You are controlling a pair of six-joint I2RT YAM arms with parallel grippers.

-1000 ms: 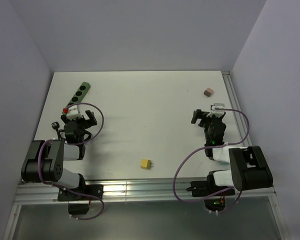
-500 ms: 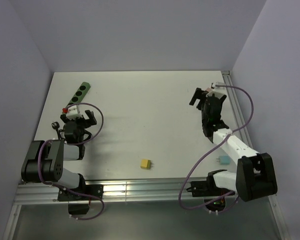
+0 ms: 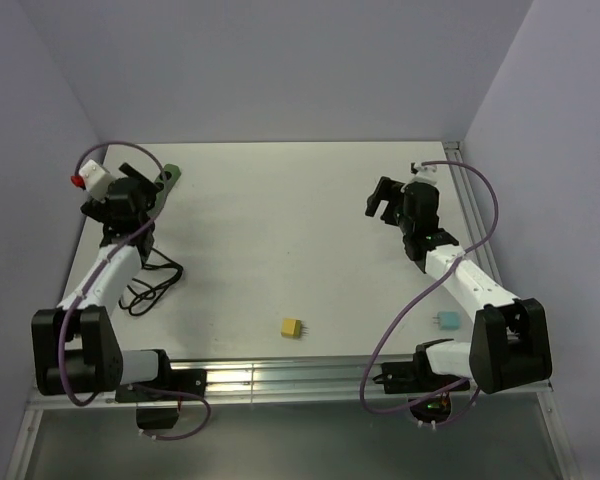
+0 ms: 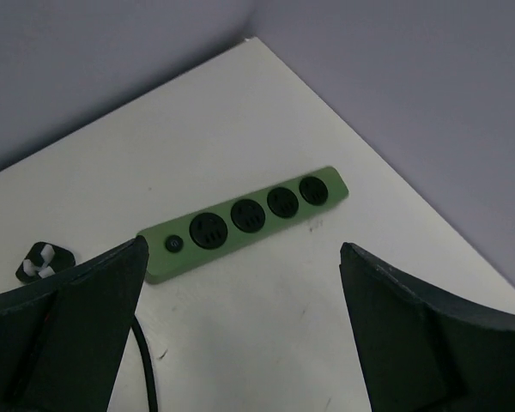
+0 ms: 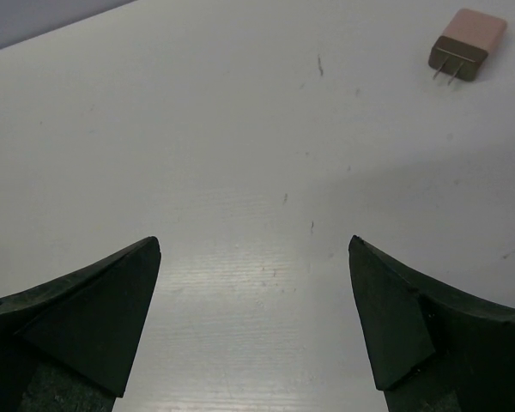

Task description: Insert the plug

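- Pink plug (image 5: 468,43) lies flat on the table (image 5: 240,129), far right, ahead of the right claw (image 5: 254,243) and apart from it.
- Likely light, rigid, smooth-sided; grip the body's flat sides, leaving its 2 prongs free.
- Both claws gape empty; left claw (image 4: 243,249) hovers above the 4-socket strip (image 4: 245,219).
- Table looks white and slick; plain walls (image 3: 280,70) on 3 sides.

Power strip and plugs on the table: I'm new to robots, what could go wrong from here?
1. The pink plug sits off to one side of the open right end effector, prongs toward it; closing here might miss it or pinch the prongs.
2. The strip lies loose and unheld by the open left end effector; pushing a plug in could slide it.
3. The black cable beside the left arm might snag.
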